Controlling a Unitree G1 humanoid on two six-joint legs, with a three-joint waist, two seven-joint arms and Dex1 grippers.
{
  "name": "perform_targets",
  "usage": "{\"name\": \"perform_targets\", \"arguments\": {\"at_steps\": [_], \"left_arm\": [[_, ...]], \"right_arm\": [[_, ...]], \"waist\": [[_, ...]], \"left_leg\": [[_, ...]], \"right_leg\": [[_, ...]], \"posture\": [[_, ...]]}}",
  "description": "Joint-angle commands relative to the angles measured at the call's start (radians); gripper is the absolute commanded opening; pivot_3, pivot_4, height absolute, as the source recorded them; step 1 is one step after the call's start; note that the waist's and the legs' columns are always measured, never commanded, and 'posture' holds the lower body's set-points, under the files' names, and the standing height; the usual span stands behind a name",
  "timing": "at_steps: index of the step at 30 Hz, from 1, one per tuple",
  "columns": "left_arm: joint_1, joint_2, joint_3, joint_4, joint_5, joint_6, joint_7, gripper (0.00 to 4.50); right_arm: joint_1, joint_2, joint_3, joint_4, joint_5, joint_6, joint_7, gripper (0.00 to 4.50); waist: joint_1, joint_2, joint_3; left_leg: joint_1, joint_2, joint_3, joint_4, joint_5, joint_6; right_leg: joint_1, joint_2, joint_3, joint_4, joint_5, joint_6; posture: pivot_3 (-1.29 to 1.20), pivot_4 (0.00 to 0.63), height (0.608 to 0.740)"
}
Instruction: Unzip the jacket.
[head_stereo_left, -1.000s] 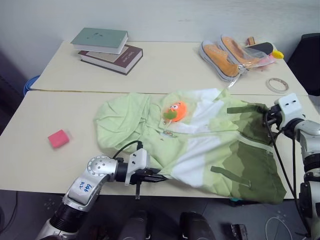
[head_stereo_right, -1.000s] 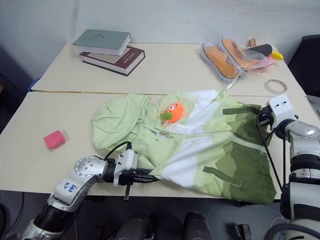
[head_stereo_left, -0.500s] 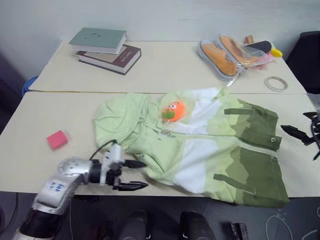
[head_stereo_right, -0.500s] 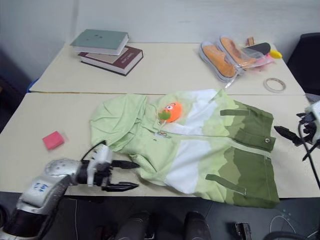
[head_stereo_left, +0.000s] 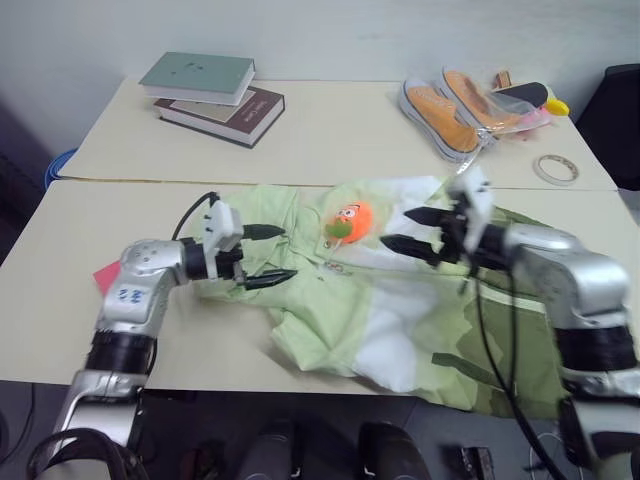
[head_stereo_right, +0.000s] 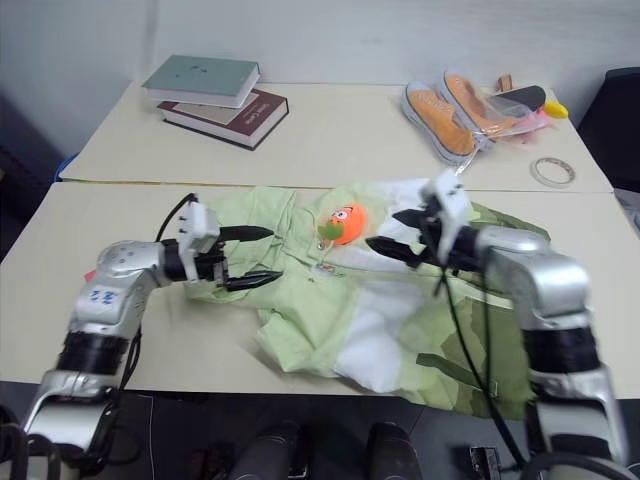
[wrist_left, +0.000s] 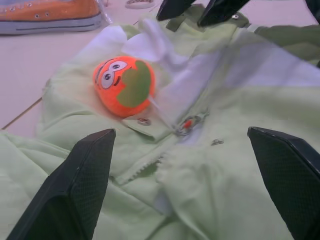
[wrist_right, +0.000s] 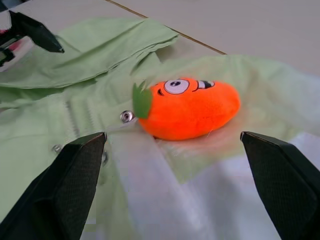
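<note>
Jacket (head_stereo_left: 400, 300) lies flat on our bench (head_stereo_left: 60, 270), zip running from the collar by the orange toy (head_stereo_left: 349, 220) toward its hem. Our left tool (head_stereo_left: 262, 255) and right tool (head_stereo_left: 407, 229), both spread and empty, flank the zip top; right seems nearer.

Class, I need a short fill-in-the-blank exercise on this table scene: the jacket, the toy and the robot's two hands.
1. The orange toy lies on the ____.
2. Both the left hand and the right hand have their fingers ____.
3. The two books at the far left lie ____ on each other.
4. The sneakers are ____ in colour.

Missing words: jacket; open; stacked; orange
</note>
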Motion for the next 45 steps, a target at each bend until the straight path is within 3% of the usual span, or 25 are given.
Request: {"name": "perform_targets", "arguments": {"at_steps": [1, 6, 8, 14, 21, 25, 30, 34, 38, 45], "left_arm": [[-0.068, -0.047, -0.033, 0.111, 0.038, -0.084, -0.03, 4.46], [-0.114, -0.094, -0.063, 0.24, 0.08, -0.154, -0.06, 4.46], [-0.133, -0.109, -0.077, 0.299, 0.122, -0.193, -0.033, 4.5], [-0.14, -0.139, -0.105, 0.41, 0.216, -0.239, 0.053, 4.5], [-0.082, -0.132, -0.115, 0.413, 0.259, -0.184, 0.106, 4.5], [-0.041, -0.116, -0.117, 0.388, 0.264, -0.15, 0.126, 4.5], [0.009, -0.086, -0.121, 0.373, 0.275, -0.107, 0.14, 4.5], [0.027, -0.063, -0.125, 0.369, 0.284, -0.049, 0.162, 4.5], [0.011, -0.063, -0.12, 0.395, 0.292, 0.017, 0.223, 4.5], [-0.02, -0.082, -0.133, 0.438, 0.298, 0.012, 0.254, 4.5]], "right_arm": [[-0.083, 0.105, 0.027, 0.154, -0.064, -0.078, -0.058, 4.5], [-0.16, 0.232, 0.019, 0.34, -0.087, -0.097, -0.077, 4.5], [-0.176, 0.256, 0.026, 0.391, -0.113, -0.128, -0.083, 4.11], [-0.148, 0.258, 0.006, 0.328, -0.115, -0.228, -0.019, 2.21], [0.043, 0.059, -0.078, 0.064, -0.097, -0.265, 0.079, 0.04], [0.187, -0.077, -0.221, -0.032, -0.077, -0.253, 0.056, 0.01], [0.399, -0.265, -0.455, 0.034, -0.114, -0.318, 0.016, 0.01], [0.528, -0.381, -0.545, 0.165, -0.193, -0.443, -0.015, 0.01], [0.564, -0.436, -0.653, 0.331, -0.251, -0.498, -0.179, 0.01], [0.472, -0.454, -0.697, 0.412, -0.322, -0.605, -0.456, 0.01]], "waist": [[-0.003, 0.0, 0.0], [-0.011, 0.0, 0.0], [-0.014, 0.0, 0.0], [-0.025, 0.0, 0.0], [-0.011, -0.001, 0.0], [-0.005, -0.001, -0.001], [-0.003, -0.002, -0.003], [-0.01, -0.002, -0.003], [-0.014, 0.0, -0.006], [-0.011, 0.01, -0.012]], "left_leg": [[-0.004, 0.0, 0.0, 0.002, 0.0, 0.001], [-0.004, 0.0, -0.001, 0.003, 0.0, 0.001], [-0.004, 0.001, -0.001, 0.005, 0.0, 0.001], [-0.004, 0.001, -0.001, 0.006, 0.0, 0.001], [-0.004, 0.0, -0.002, 0.009, 0.0, 0.001], [-0.003, 0.001, -0.001, 0.009, 0.0, 0.001], [0.0, 0.002, 0.001, 0.008, 0.0, 0.001], [0.025, 0.003, 0.01, -0.007, 0.0, 0.001], [0.042, 0.008, 0.012, -0.013, -0.004, -0.003], [0.046, 0.009, 0.017, -0.015, -0.005, -0.004]], "right_leg": [[-0.003, 0.0, -0.001, 0.0, 0.0, 0.0], [-0.003, 0.0, -0.002, 0.002, 0.0, 0.0], [-0.003, 0.0, -0.002, 0.004, 0.0, 0.0], [-0.003, 0.0, -0.001, 0.005, 0.0, 0.0], [-0.001, 0.0, 0.0, 0.005, 0.0, 0.0], [0.0, 0.0, 0.0, 0.005, 0.0, 0.0], [0.002, 0.0, 0.001, 0.005, 0.0, 0.0], [0.02, 0.0, 0.005, -0.003, 0.0, 0.0], [0.034, -0.001, 0.008, -0.013, 0.0, 0.0], [0.034, -0.004, 0.012, -0.013, 0.0, 0.0]], "posture": [[0.0, 0.15, 0.74], [0.0, 0.15, 0.74], [0.0, 0.15, 0.74], [0.0, 0.15, 0.74], [0.0, 0.15, 0.74], [0.0, 0.15, 0.74], [0.0, 0.15, 0.74], [0.0, 0.15, 0.74], [0.0, 0.15, 0.74], [0.0, 0.15, 0.74]]}}
